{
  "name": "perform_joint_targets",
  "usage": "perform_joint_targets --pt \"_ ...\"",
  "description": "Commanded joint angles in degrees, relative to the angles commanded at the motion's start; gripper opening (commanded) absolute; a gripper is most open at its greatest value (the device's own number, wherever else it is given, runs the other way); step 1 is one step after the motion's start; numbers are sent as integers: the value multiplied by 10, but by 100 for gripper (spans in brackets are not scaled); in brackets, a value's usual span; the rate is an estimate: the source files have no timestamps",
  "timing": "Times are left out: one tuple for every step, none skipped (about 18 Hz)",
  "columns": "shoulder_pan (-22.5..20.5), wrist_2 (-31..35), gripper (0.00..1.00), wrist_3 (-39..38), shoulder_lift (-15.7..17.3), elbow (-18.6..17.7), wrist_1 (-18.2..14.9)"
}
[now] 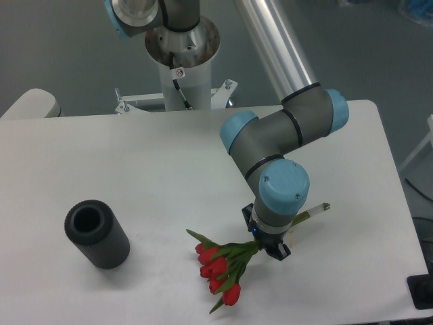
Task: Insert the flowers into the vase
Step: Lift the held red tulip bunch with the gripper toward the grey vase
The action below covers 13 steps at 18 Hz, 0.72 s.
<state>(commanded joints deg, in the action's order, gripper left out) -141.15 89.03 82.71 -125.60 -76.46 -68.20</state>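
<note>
The vase [97, 233], a dark ribbed cylinder, stands upright at the left of the white table with its round mouth open to the top. The flowers [220, 269], red tulip buds on green stems, are at the front centre with the buds pointing down-left. Their stem ends [318, 210] stick out to the upper right. My gripper [267, 245] points down right over the middle of the stems, well to the right of the vase. The black fingers show below the blue wrist cap, but the cap hides the fingertips, so I cannot make out whether they clamp the stems.
The arm's base column [181, 68] stands at the back centre and its silver upper link crosses the upper right. The table's right edge [396, 183] and front edge lie close to the gripper. A black object [423, 291] sits off the table's front right corner.
</note>
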Motion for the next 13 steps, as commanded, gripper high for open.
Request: perform_joint_targets --pt "0 1 1 0 0 0 1" --pt "0 0 1 0 0 0 0" --pt "0 0 2 0 0 0 0" --pt "0 0 2 0 0 0 0" --pt "0 0 2 -1 0 0 -1" --pt "0 -3 2 -8 0 1 -1" --pt "1 -4 2 -21 0 0 -1" --pt "7 -5 2 -33 0 1 -1" --pt "11 -6 2 -43 0 2 -1" --pt "13 -7 2 -57 0 1 -1" --pt "16 -9 2 -79 0 1 -2" --pt "20 -16 2 -103 0 2 -2" --pt "21 -30 1 -124 0 2 -2"
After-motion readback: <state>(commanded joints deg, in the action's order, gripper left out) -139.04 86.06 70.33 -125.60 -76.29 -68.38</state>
